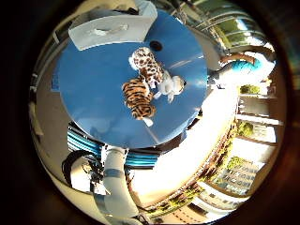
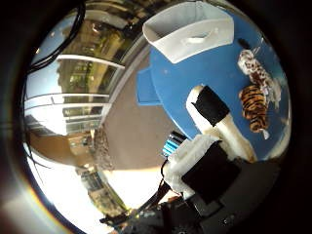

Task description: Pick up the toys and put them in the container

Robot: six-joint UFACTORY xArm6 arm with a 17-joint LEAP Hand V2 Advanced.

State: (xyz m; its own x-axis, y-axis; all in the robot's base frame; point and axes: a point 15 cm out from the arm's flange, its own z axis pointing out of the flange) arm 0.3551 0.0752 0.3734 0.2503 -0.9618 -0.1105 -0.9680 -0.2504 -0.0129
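Three plush toys lie bunched together on a round blue table: an orange tiger, a spotted leopard and a small white plush. They touch one another. A white container with a handle slot stands at the table's edge, apart from the toys. My hand is well above the table, off to one side of the toys. One white and black finger reaches out straight over the table's edge. It holds nothing.
The robot's white arm shows beside the table. A blue striped object lies under the table's edge. A small dark round spot sits on the table near the leopard. Brown floor and windows surround the table.
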